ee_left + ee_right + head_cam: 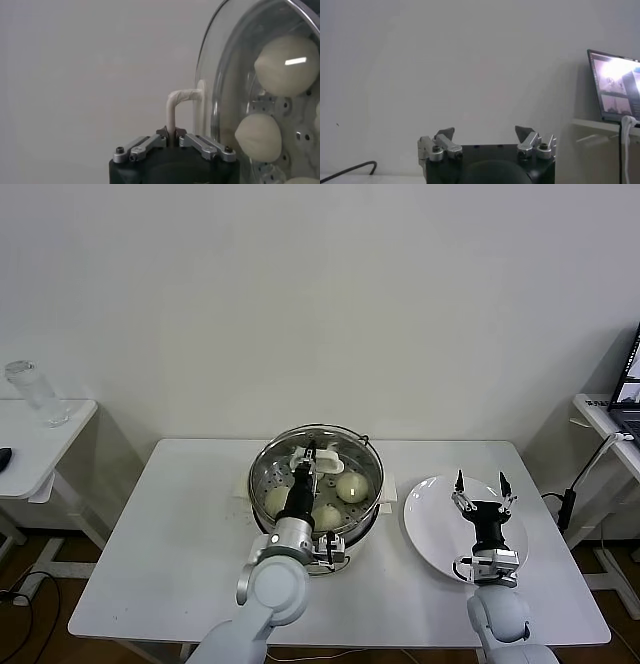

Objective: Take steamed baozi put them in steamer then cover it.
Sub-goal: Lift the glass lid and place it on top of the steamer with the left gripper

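- Your left gripper (311,452) is pinched tight on the cream handle (176,107) of the cover (315,456), right at the lid's centre, over the steamer (266,484).
- From the head view the cover sits over the pot's mouth; whether its rim is fully seated all round, you can't tell from here.
- The steamed baozi (351,485) are inside on the perforated tray, visible through the glass: three in the head view, with your arm hiding part of the tray.
- The left wrist view shows two buns (286,65) pressed close under the glass, so mind the clearance.
- Handling call: that cover is glass with a metal rim, so likely heavy for its size, stiff, slick and breakable. The narrow handle loop is the only sensible place to hold it, and you're on it.
- Let it hang level; a tilt could clip the pot rim or slide off the steel.
- The buns look soft and easily dented, so don't let the lid bear down on them.
- Your right gripper (481,484) waits with jaws spread wide and empty above the white plate (430,529), which sits well apart from the steamer.
- Judging by this, only the covering step is left.
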